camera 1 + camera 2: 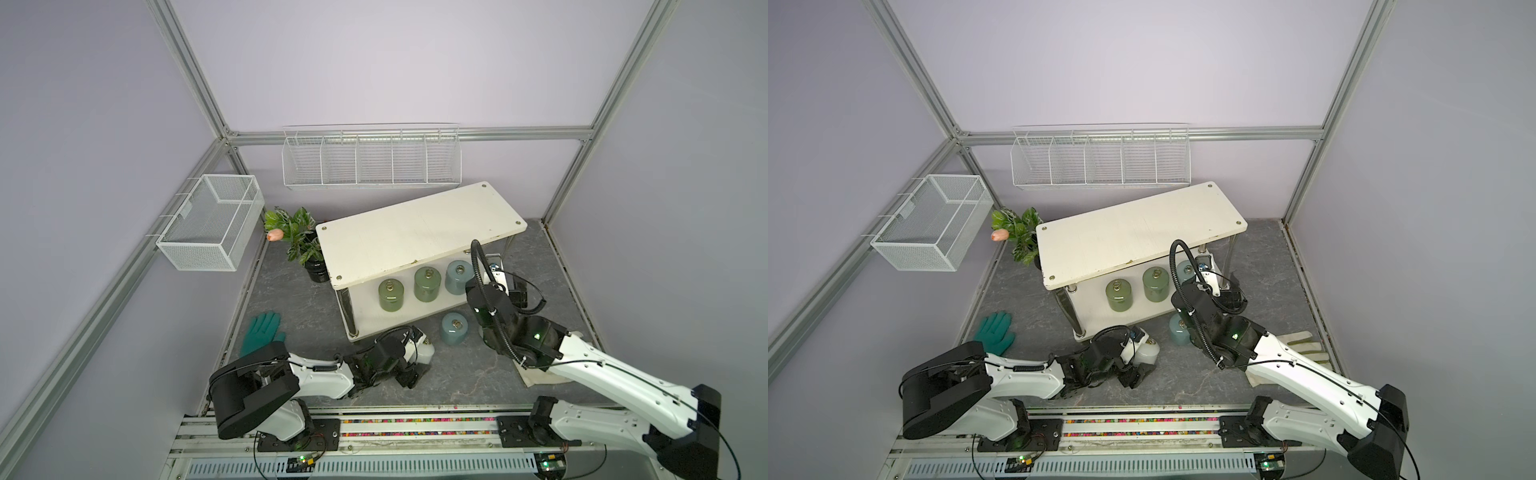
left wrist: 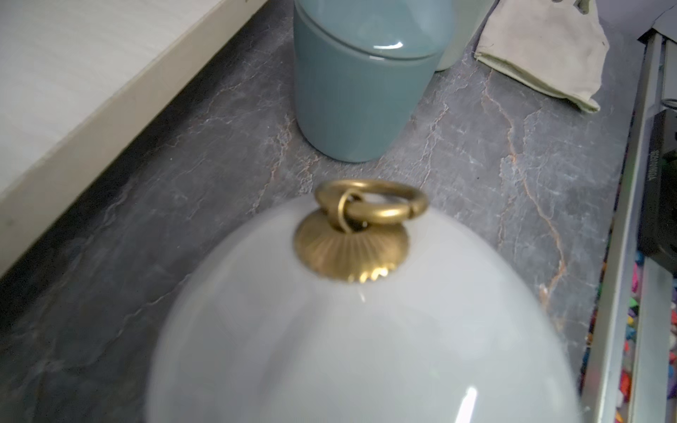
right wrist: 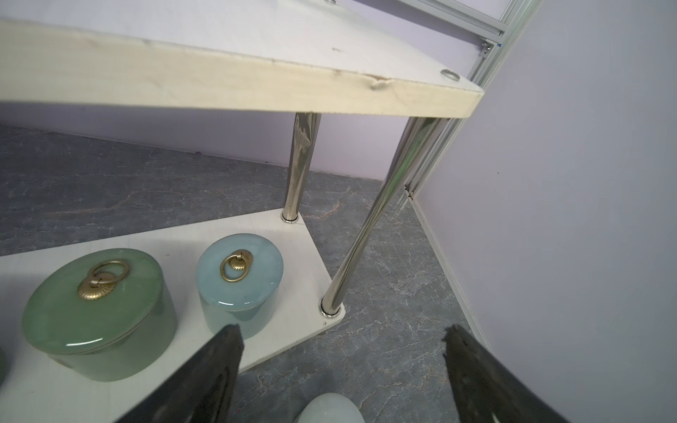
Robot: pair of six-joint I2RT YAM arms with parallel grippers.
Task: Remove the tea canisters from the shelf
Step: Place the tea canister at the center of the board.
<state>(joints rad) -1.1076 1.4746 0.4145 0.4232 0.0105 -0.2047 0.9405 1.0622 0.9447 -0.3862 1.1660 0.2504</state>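
Only writing to report: white lettering on a black block (image 2: 659,175) at the edge of the left wrist view, too blurred to read. Dark grey marble-look mat (image 1: 291,286) under the shelf (image 1: 415,232), pale lilac walls all round on an aluminium frame. Behind the shelf, hung on the walls, a mesh basket (image 1: 212,224) and a long divided wire basket (image 1: 370,160). On the shelf's lower tier, counting three in both top views: olive canister (image 1: 390,296), second olive canister (image 1: 427,284), and pale blue canister (image 1: 458,277) at the end by the right arm. Off the shelf already: second pale blue canister (image 1: 454,329) standing on the mat just in front of the shelf. Also the white canister (image 2: 348,329) near the shelf's front corner leg, clamped in the left gripper (image 1: 417,361) (fingers hidden in the wrist view, jar filling most of it, brass ring on top). Right gripper (image 3: 342,331) spread wide with nothing between the fingers, hanging just off that end of the lower tier. Below it, another pale jar (image 3: 328,408) peeking in. Elsewhere: leafy plant (image 1: 297,232) behind the shelf's far corner, teal glove (image 1: 262,332) on the mat in front of the shelf, beige glove (image 1: 1296,345) under the right arm.
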